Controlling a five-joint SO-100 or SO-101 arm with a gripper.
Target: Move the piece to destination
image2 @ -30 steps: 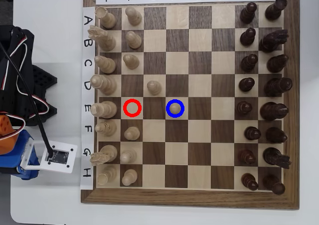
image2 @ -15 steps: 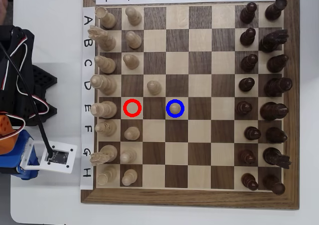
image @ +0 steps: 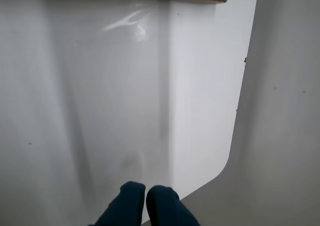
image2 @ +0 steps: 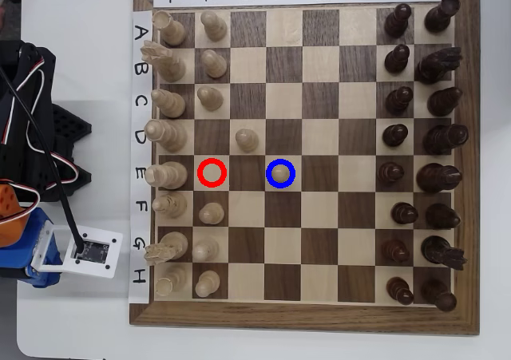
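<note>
Overhead view: bright, even light, sharp; short soft shadows beside pieces on the chessboard, no glare. Wrist view: softer focus, white surface w/ glare streak near the board edge, long faint grey shadow bands; dark hand blurred.

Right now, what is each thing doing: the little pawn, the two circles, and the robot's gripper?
Pale pawn: standing upright inside the blue ring, nothing holding it.
Blue ring: filled, the pawn is in it.
Red ring: empty.
Gripper: shut, holding nothing, over the white table off the chessboard.
</note>
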